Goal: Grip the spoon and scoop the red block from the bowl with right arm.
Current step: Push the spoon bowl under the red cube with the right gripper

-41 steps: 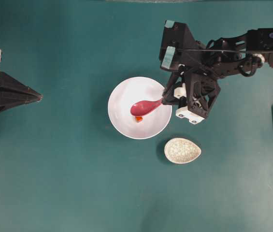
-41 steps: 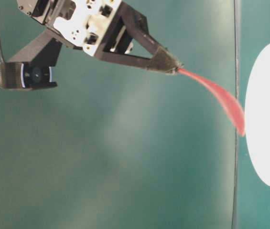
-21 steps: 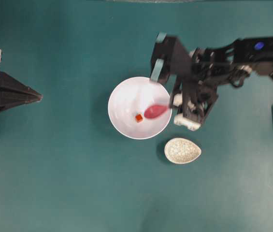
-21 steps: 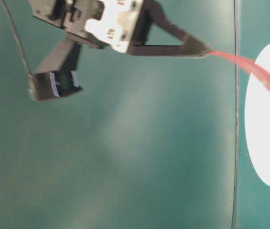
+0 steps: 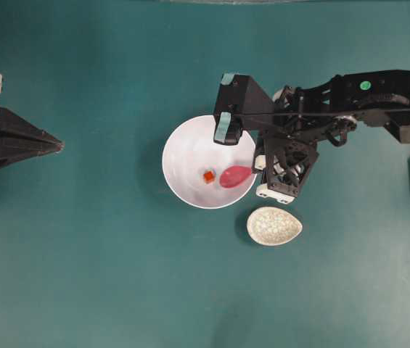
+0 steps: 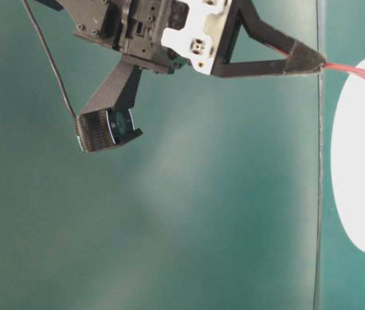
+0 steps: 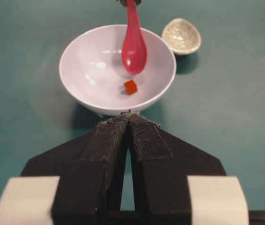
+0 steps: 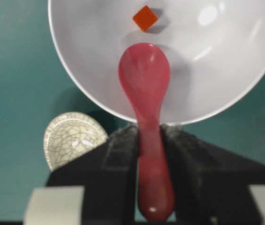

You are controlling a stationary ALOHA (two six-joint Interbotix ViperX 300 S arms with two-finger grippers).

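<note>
The spoon has a smooth, glossy magenta-pink surface with a ceramic or hard-plastic look; the bowl is plain white, smooth and glossy, showing bright highlights on its inner wall. The small egg-shaped dish has a glazed off-white surface covered in a fine crackle pattern, and the red block is matt red-orange. The worktop is a matt teal covering, and the right gripper's fingers are matt black with a rough, grainy pad texture, mounted on white plastic parts.

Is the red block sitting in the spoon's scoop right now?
No, the red block lies on the bowl floor, apart from the spoon.
</note>
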